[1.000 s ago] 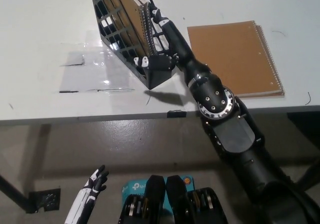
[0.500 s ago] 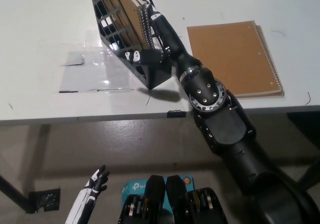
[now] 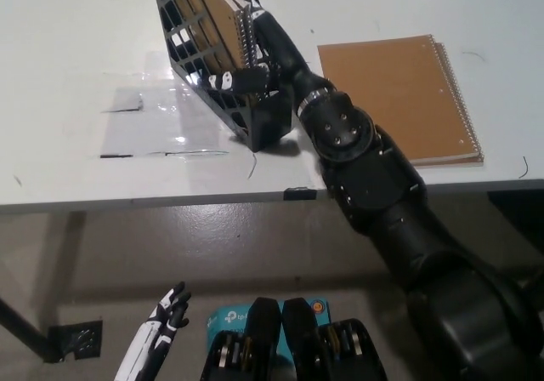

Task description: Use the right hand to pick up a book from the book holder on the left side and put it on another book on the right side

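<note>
Right hand: the black right hand (image 3: 255, 58) reaches up from the lower right to the book holder, against its right side; its light-tipped fingers (image 3: 223, 81) curl over the front of the holder's lower part. Whether they grip the book itself or only the holder's frame, I cannot tell.
Right arm: the black right arm (image 3: 374, 185) crosses the table's front edge and covers the lower left corner of the flat book.
Left hand: the white left hand (image 3: 168, 309) rests low at the bottom left, below the table, holding nothing, with fingers a little apart.
Book holder: a black lattice book holder (image 3: 200, 49) stands on the table at upper middle, leaning so that its top runs out of view at the upper edge.
Book in holder: a brown spiral-bound book (image 3: 212, 11) sits inside the holder, tilted with it, its wire spine facing right, next to the right hand.
Second book: another brown spiral-bound book (image 3: 399, 92) lies flat on the table to the right of the holder, spine along its right edge, apart from the holder.
Table: the white table (image 3: 68, 75) carries both books and the holder; a clear glossy patch (image 3: 157, 126) lies on it just left of the holder's base.
Floor: a grey floor (image 3: 255, 245) shows below the table's edge.
</note>
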You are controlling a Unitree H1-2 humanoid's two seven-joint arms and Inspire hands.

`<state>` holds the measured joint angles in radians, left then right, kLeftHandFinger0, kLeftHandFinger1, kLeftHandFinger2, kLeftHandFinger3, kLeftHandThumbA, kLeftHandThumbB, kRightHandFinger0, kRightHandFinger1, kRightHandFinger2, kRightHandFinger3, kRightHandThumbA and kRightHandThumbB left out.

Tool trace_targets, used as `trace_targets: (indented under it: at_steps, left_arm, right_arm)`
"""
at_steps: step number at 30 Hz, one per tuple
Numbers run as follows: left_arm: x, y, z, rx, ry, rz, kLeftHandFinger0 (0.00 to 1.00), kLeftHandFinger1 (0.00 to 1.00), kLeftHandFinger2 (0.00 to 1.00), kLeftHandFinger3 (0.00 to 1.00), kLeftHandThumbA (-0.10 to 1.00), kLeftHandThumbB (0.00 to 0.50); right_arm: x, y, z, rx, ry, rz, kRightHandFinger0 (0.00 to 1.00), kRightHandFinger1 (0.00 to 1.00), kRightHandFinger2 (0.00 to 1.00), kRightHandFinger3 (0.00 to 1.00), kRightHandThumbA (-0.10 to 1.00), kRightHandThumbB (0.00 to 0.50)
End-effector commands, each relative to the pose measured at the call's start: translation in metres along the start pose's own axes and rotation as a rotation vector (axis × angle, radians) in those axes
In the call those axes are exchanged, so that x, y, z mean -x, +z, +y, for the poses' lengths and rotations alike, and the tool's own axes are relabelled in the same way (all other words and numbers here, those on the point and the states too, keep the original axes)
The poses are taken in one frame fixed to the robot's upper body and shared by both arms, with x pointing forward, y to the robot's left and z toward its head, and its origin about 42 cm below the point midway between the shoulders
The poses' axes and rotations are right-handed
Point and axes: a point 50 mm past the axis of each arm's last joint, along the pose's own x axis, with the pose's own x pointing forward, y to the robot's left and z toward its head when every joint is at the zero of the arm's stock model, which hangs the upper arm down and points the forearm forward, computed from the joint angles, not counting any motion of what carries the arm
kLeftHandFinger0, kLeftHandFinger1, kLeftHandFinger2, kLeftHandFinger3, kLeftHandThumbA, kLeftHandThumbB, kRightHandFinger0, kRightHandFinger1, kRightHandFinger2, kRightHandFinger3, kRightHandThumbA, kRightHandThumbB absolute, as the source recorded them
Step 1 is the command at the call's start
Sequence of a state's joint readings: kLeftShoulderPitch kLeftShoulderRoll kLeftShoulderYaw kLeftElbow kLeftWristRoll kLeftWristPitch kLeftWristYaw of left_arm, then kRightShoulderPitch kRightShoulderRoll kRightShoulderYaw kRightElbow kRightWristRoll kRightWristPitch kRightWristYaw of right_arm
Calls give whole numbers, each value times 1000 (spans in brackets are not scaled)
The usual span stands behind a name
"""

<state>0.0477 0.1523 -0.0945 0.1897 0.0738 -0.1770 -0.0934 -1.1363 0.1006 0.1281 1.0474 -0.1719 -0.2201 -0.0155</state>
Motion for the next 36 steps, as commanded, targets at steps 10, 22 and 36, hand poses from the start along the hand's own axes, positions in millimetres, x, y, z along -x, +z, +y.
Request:
trace_targets:
  at_steps: [10, 22, 36]
  left_arm:
    - [-5, 10, 5, -74, -31, -55, 951, 1000, 1000, 1000, 963, 156]
    - [-5, 11, 4, -66, -25, -49, 903, 1000, 1000, 1000, 979, 163]
    - [-15, 17, 6, -79, -20, -83, 859, 969, 1000, 1000, 986, 140]
  right_arm:
    - [-22, 39, 6, -30, -66, 14, 0, 349, 735, 755, -100, 108]
    - [-18, 25, -5, -207, -73, 33, 0, 321, 664, 697, -100, 101]
    - [-37, 149, -62, -795, -51, -212, 0, 441, 820, 854, -100, 122]
